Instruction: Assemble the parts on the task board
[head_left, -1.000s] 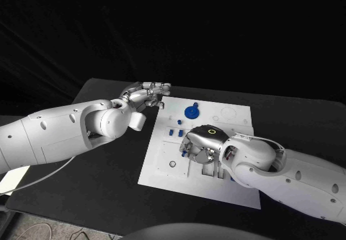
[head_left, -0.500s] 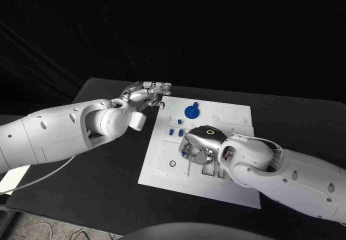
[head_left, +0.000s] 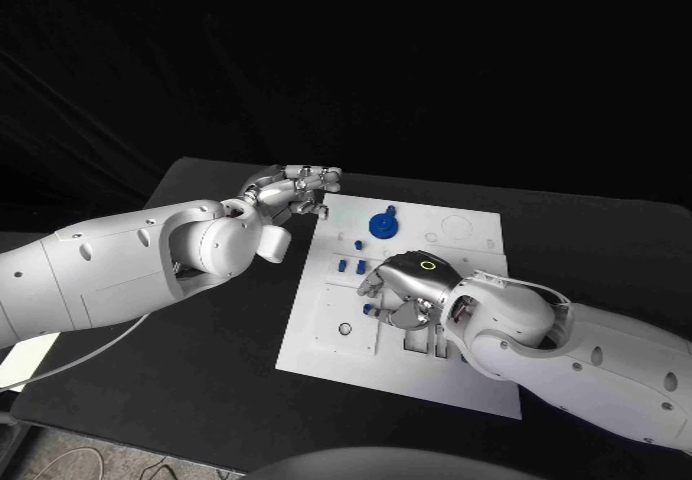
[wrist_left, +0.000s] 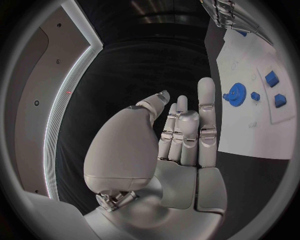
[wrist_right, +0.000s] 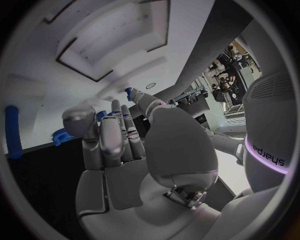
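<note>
The white task board (head_left: 326, 352) lies mid-table. A blue gear (head_left: 384, 224) sits near its far edge, with small blue parts (head_left: 351, 266) just nearer. My right hand (head_left: 398, 296) hovers over the board's middle by the recessed slots, and a small blue part (wrist_right: 128, 91) shows at the tip of its thumb, the fingers opened away from it. A bit of blue (head_left: 371, 310) peeks from under this hand. My left hand (head_left: 297, 187) hangs off the board's far left corner, fingers straight and holding nothing. The left wrist view shows the gear (wrist_left: 235, 93) and blue blocks (wrist_left: 272, 78).
A long blue peg (wrist_right: 12, 132) lies on the board (wrist_right: 62, 90) beyond my right hand's fingers. The black table (head_left: 188, 350) stretches wide on the left of the board. My right forearm (head_left: 577, 350) covers the board's near right part.
My right hand has shifted slightly to the right over the board. The left arm and hand have stayed still.
</note>
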